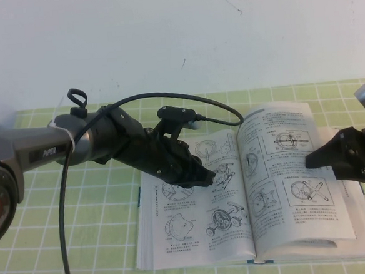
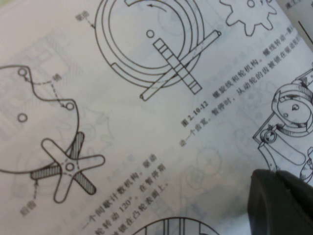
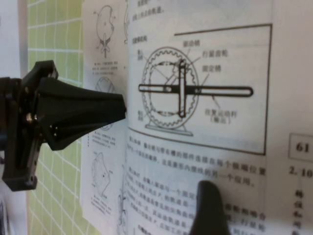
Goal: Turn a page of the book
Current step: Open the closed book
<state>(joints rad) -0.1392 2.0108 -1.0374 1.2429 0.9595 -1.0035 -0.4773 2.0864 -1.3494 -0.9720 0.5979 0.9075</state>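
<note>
Left gripper (image 1: 201,173) presses the book (image 1: 196,249); right gripper (image 1: 315,159), open, over its page (image 1: 299,191).

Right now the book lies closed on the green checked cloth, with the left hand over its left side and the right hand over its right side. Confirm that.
One thing is wrong: the book lies open, not closed, as the high view shows, with both printed pages facing up. The rest holds: it is on the green checked cloth, the left hand is over its left side, and the right hand, open, is over its right side.

My black right gripper (image 3: 161,152) hung spread wide over the open white-paged textbook (image 3: 205,161) (gear drawing boxed), green checked cloth (image 3: 49,29) beside.
</note>
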